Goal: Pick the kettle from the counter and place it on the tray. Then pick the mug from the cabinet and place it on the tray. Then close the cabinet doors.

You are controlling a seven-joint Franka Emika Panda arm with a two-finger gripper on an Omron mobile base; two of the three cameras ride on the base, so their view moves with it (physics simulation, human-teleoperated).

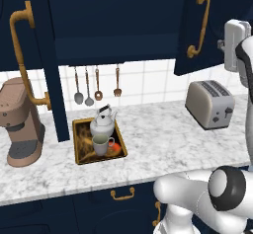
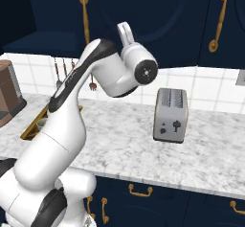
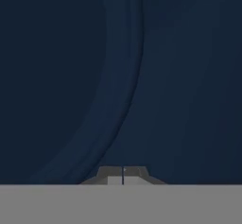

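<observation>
Three items on tray: squat silver-white kettle (image 1: 103, 124), grey-beige mug (image 1: 101, 144) and orange object are seen inside gold-rimmed tray (image 1: 77, 144).
Jaws: closed, empty, faced by navy panelled cabinet door (image 3: 179, 76).

White arm (image 2: 72, 106) raised toward navy cabinet doors (image 2: 158, 20); toaster (image 2: 171, 114) upright on counter (image 2: 143, 149).

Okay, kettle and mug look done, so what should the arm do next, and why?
Probably push the right-hand cabinet door toward shut. The kettle and mug already sit on the tray, both doors stand swung open, and the gripper, its fingers together, faces a navy door panel close up.
</observation>
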